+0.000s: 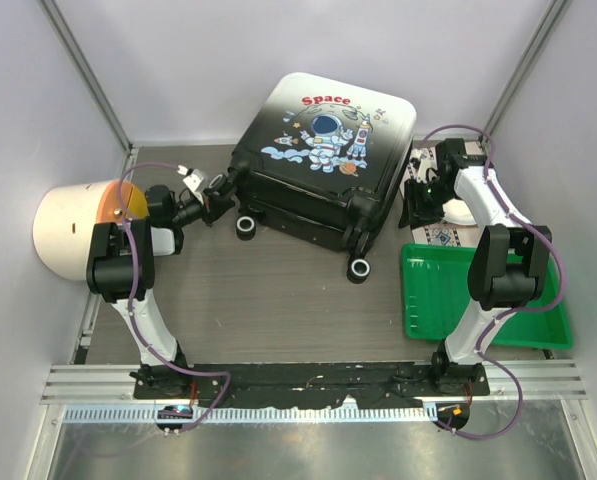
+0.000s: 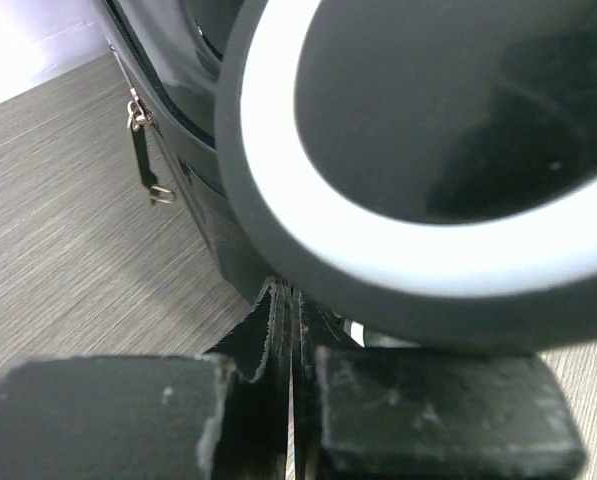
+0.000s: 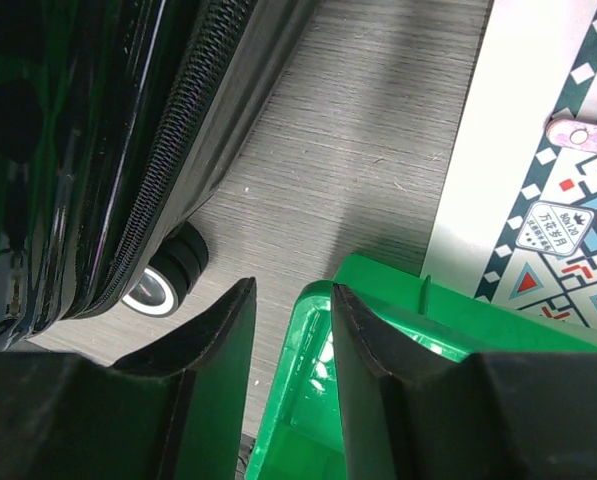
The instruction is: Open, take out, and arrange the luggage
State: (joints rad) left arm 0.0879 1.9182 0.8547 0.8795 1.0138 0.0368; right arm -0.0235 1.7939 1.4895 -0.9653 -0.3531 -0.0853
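The luggage lies flat at the back of the table, astronaut print up, its black wheels facing the arms. My left gripper is at its left front corner. In the left wrist view the fingers are pressed together just under a large wheel, with nothing visible between them. A zipper pull hangs on the shell to the left. My right gripper hovers to the right of the luggage, open and holding nothing, over the green tray's corner.
A green tray sits at the right front. A patterned white sheet lies behind it under the right arm. A cream bin with an orange lid lies at the left edge. Grey walls close in the back and sides.
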